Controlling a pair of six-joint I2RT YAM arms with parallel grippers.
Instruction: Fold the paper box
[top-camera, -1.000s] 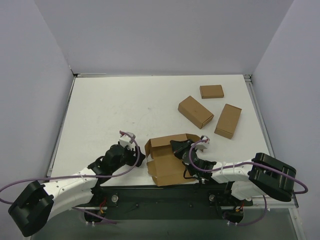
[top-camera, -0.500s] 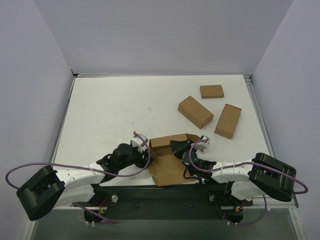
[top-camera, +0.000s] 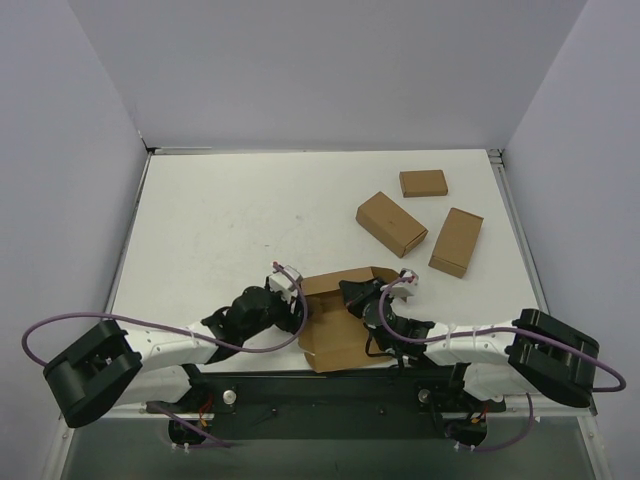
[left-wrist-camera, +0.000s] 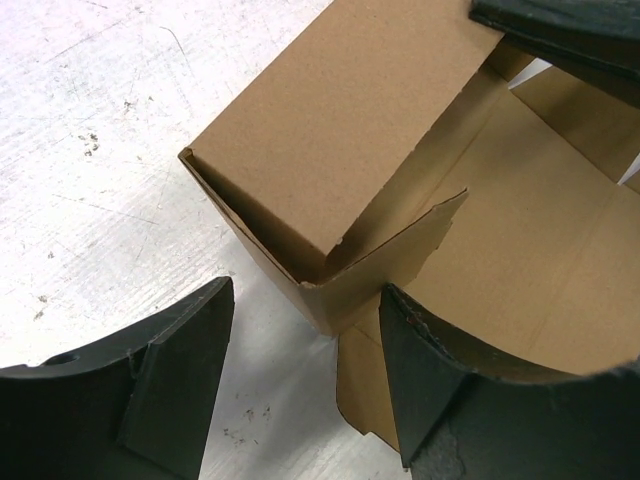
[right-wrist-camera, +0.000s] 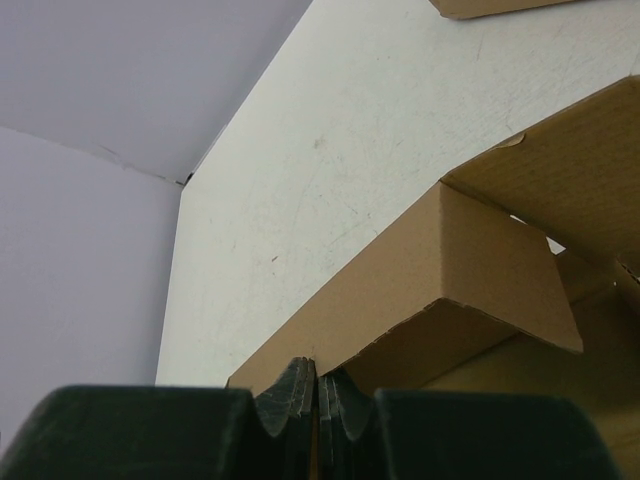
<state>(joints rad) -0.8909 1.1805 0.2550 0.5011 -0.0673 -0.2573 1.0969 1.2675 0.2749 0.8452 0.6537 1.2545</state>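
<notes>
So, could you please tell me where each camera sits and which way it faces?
Top external: fixed above and behind the arms, looking down on the table; both arms show, with the left hand and right hand at the paper box.
Left wrist: on the left arm, looking down on a box corner, its hand open on either side.
Right wrist: on the right arm, low, looking across the table to the far walls, its hand shut on a box wall.
Shared: all three show the paper box.

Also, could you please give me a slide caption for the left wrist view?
Open left gripper poised around a corner of the partly folded paper box.
</notes>
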